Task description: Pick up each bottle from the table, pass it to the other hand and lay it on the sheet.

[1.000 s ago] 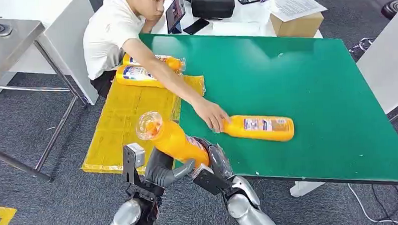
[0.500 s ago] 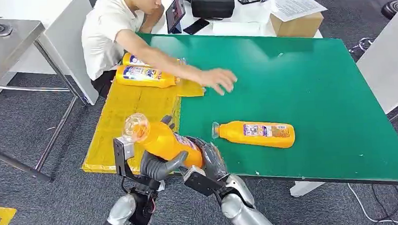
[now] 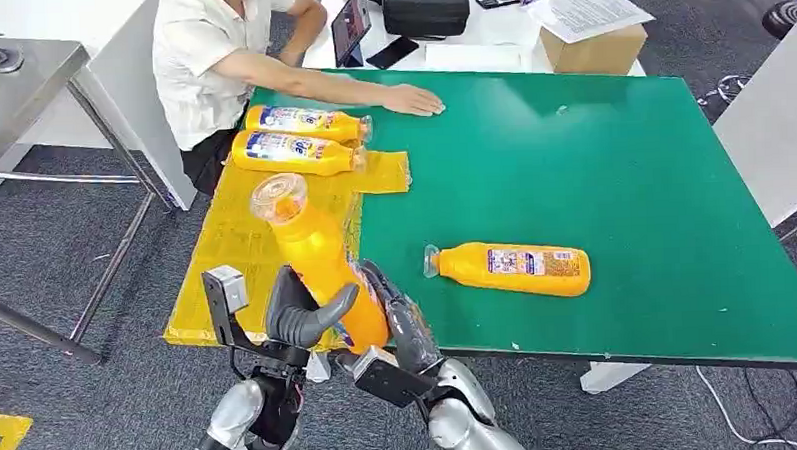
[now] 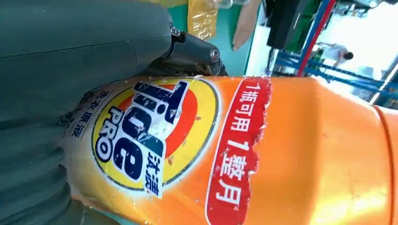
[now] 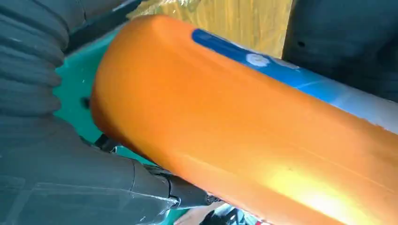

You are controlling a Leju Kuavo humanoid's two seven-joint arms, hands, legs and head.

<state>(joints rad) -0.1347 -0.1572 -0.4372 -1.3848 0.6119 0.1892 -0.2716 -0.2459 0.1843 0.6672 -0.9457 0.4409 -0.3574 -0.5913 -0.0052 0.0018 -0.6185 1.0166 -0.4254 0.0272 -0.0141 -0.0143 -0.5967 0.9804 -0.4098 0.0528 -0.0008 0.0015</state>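
Both hands at orange bottle mid-handover, tilted over bench near edge: left hand wrapping body, right hand letting go of base. Yellow sheet lying just beyond, holding two bottles.

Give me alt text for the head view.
The robot's left hand grips an orange bottle, the right hand letting go of it, above a yellow sheet holding two bottles; another bottle lies on the green table.

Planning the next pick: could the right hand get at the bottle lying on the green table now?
Probably not yet: the right hand is still letting go of the raised bottle, held by the left hand. The lying bottle itself is unobstructed.
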